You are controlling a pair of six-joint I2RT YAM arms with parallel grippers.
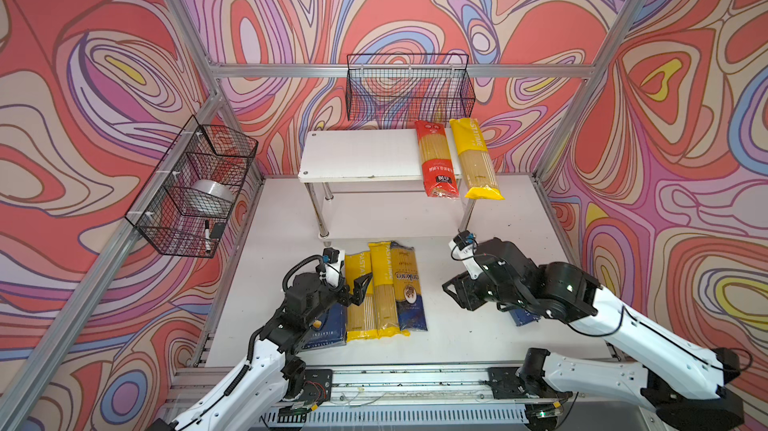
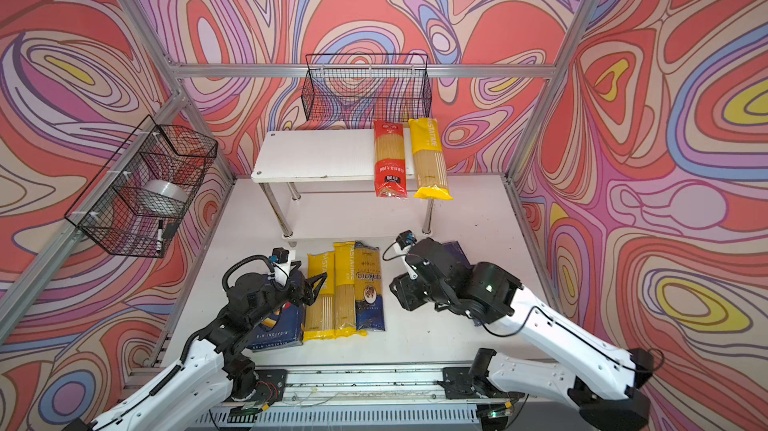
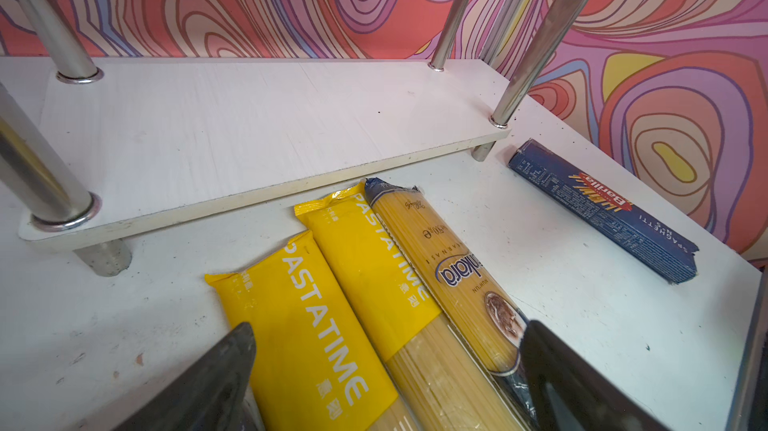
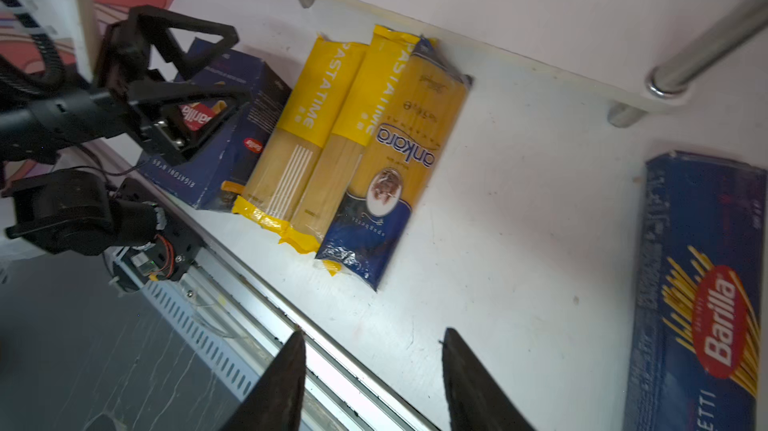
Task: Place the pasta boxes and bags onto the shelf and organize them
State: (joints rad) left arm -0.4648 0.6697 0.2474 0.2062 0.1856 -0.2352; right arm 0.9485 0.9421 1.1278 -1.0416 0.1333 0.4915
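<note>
The white shelf point(image 1: 357, 154) carries a red bag point(image 1: 436, 159) and a yellow bag point(image 1: 476, 159) on the right end of its top board, both overhanging the front edge. Two yellow bags point(image 3: 316, 325) and a dark blue bag point(image 3: 457, 275) lie side by side on the table before the lower board. My left gripper point(image 3: 386, 333) hovers open over the left end of the row. The wide pasta box point(image 4: 232, 125) lies under my left arm. The narrow pasta box point(image 4: 702, 296) lies at the right, beside my right gripper point(image 4: 372, 337), which is open over bare table.
A black wire basket point(image 1: 409, 88) hangs on the back wall above the shelf. Another basket point(image 1: 195, 188) on the left wall holds a tape roll and a marker. An aluminium rail point(image 1: 415, 379) runs along the table's front edge.
</note>
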